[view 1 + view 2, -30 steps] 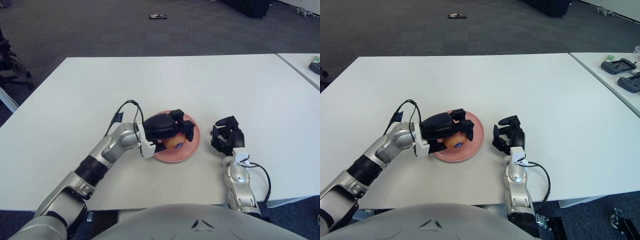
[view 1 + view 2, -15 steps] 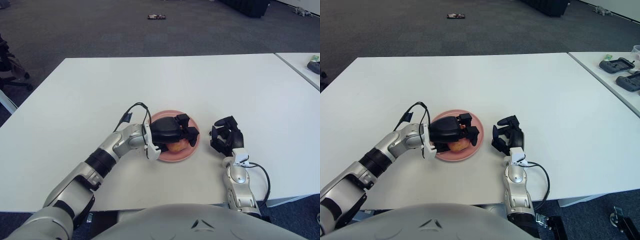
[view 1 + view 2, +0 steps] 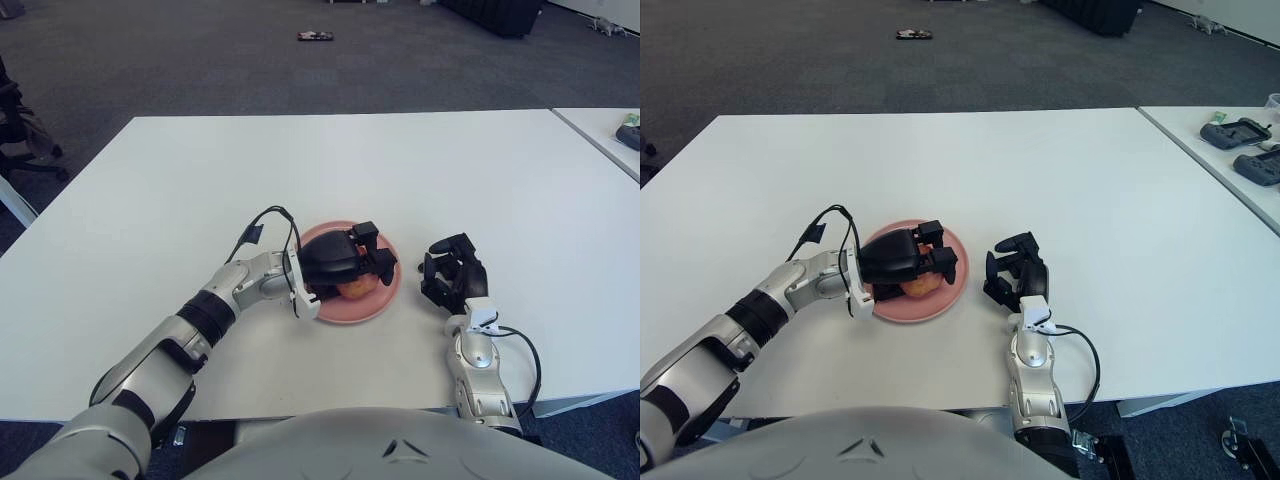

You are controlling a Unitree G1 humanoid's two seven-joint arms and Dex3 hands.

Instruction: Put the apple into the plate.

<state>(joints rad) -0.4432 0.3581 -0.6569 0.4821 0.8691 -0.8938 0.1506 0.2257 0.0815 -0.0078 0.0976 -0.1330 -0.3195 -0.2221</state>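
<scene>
The left hand covers most of the apple, so whether its fingers grip the fruit can't be told. It also hides the middle of the plate. A small dark thing on the far floor is too small to identify

A white table carries one thing directly — a pink plate, near its front edge.
</scene>
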